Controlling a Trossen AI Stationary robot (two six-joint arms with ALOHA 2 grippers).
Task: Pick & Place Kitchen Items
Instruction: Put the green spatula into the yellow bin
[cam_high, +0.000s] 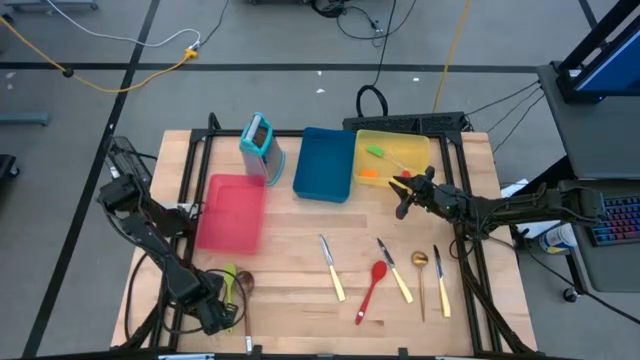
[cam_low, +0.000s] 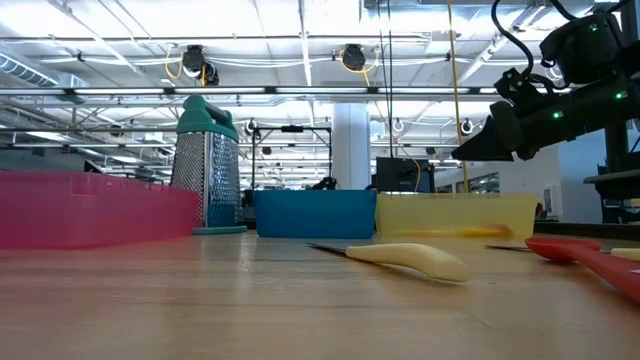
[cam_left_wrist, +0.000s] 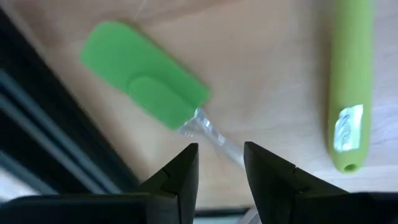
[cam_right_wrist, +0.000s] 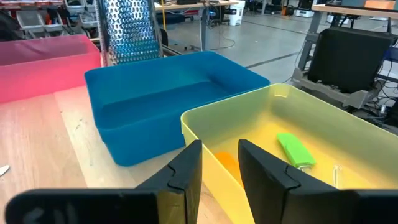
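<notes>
Wooden tabletop (cam_high: 300, 290): knives, a red spoon (cam_high: 373, 289) and a gold spoon lie loose along its near edge, awaiting pickup.
Left gripper (cam_left_wrist: 219, 163): mine, near-left corner, fingers slightly parted, empty, aligned over green spatula (cam_left_wrist: 148, 92) handle to grasp.
Right gripper (cam_right_wrist: 219, 163): slightly parted, empty, above yellow tray (cam_right_wrist: 205, 121) near edge; tray holds green and orange spatulas.

High view: overhead, slanting down. Low view: tabletop level, facing room. Wrist views: close (past own fingers). High, low share yellow tray (cam_high: 392, 158).
</notes>
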